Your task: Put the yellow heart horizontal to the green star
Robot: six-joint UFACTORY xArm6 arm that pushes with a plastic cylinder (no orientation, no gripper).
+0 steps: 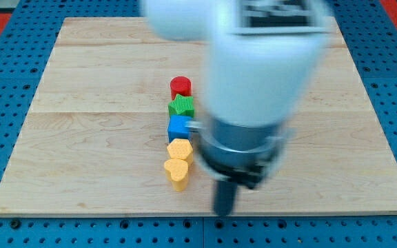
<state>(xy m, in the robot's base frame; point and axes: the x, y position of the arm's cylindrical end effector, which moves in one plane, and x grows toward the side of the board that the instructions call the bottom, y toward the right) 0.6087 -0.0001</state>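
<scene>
The yellow heart [177, 172] lies at the bottom of a column of blocks on the wooden board [81, 124]. The green star [182, 106] sits higher in that column, three blocks above the heart. The arm's white body fills the view's upper right and hides part of the board. My tip [225, 211] is the lower end of the dark rod, to the right of and a little below the yellow heart, apart from it.
The column reads from top to bottom: a red cylinder [180, 86], the green star, a blue cube [178, 127], a yellow hexagon-like block [180, 149], the yellow heart. A blue pegboard [5, 83] surrounds the board.
</scene>
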